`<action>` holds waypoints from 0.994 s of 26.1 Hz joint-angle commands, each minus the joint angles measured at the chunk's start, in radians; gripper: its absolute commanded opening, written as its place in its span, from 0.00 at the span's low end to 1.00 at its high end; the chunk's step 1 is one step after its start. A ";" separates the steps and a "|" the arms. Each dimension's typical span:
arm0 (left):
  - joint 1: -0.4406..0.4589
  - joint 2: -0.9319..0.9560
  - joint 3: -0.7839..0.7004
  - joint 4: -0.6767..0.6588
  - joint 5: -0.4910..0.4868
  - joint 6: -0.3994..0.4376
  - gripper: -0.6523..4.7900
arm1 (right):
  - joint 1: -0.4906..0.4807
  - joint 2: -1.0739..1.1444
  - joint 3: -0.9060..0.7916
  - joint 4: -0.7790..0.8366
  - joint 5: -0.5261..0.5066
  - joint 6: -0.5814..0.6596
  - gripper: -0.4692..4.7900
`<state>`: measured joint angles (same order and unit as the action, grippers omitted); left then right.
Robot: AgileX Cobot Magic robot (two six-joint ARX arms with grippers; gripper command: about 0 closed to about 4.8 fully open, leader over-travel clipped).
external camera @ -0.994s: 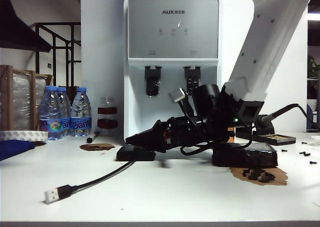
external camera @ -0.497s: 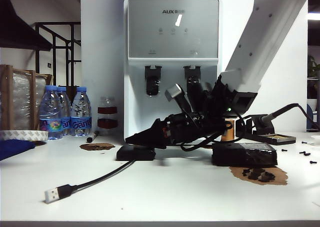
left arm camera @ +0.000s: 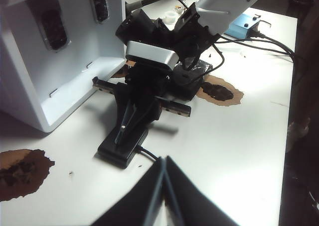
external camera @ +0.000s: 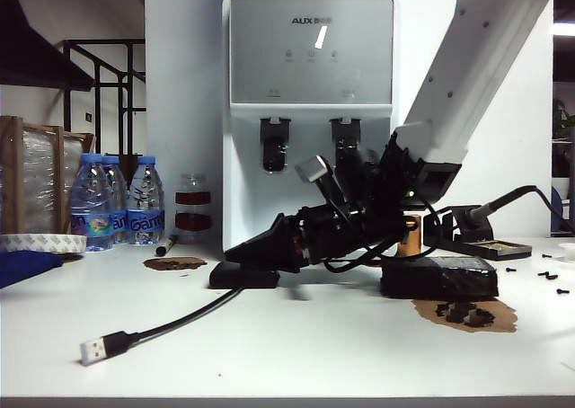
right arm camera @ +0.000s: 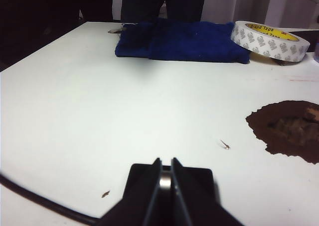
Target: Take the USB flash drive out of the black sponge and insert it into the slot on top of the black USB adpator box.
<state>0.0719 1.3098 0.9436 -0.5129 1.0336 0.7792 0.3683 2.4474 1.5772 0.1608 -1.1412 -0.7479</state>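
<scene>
The black USB adaptor box (external camera: 244, 276) lies flat in front of the water dispenser, its cable running to a silver plug (external camera: 94, 350). My right gripper (external camera: 231, 253) reaches across to it, nose tilted down, tips just over the box's top. It is shut on the USB flash drive (left arm camera: 122, 128), a silvery sliver between the fingers (right arm camera: 165, 180). The box (right arm camera: 199, 182) shows right behind the tips of the right gripper (right arm camera: 166, 162). The black sponge (external camera: 440, 279) sits to the right, behind that arm. My left gripper (left arm camera: 164, 172) hovers shut and empty, short of the box (left arm camera: 117, 151).
A white water dispenser (external camera: 310, 111) stands right behind the box. Water bottles (external camera: 112, 201) and a tape roll (right arm camera: 271, 39) with a blue cloth (right arm camera: 179, 47) are at the left. Brown stains (external camera: 463, 316) and a soldering stand (external camera: 485, 246) lie at the right.
The right gripper has rolled and pitched its nose further down while its tips stay over the adaptor box. The left gripper has not moved.
</scene>
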 commanded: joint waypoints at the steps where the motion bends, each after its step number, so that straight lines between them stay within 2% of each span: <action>1: 0.000 -0.001 0.000 0.005 0.007 0.008 0.11 | -0.003 0.018 -0.010 -0.055 0.089 -0.025 0.08; 6: 0.000 -0.001 0.000 0.005 0.007 0.008 0.11 | -0.003 0.018 -0.013 -0.057 0.087 -0.027 0.11; 11: 0.000 -0.001 0.000 0.005 0.007 0.008 0.11 | -0.003 0.016 -0.013 -0.086 0.060 -0.026 0.42; 13: 0.000 -0.001 0.000 0.005 0.007 0.008 0.11 | -0.003 0.013 -0.013 -0.096 0.060 -0.027 0.48; 18: 0.000 -0.001 0.000 0.005 0.008 0.008 0.11 | -0.003 -0.012 -0.014 -0.099 0.064 -0.001 0.78; 20: 0.000 -0.001 0.000 0.005 0.008 0.008 0.11 | -0.003 -0.031 -0.014 -0.098 0.093 0.023 0.88; 26: 0.000 -0.001 -0.002 0.006 0.010 0.008 0.11 | -0.003 -0.072 -0.015 -0.096 0.072 0.045 0.88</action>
<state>0.0719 1.3098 0.9432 -0.5125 1.0348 0.7792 0.3653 2.3920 1.5612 0.0612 -1.0489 -0.7143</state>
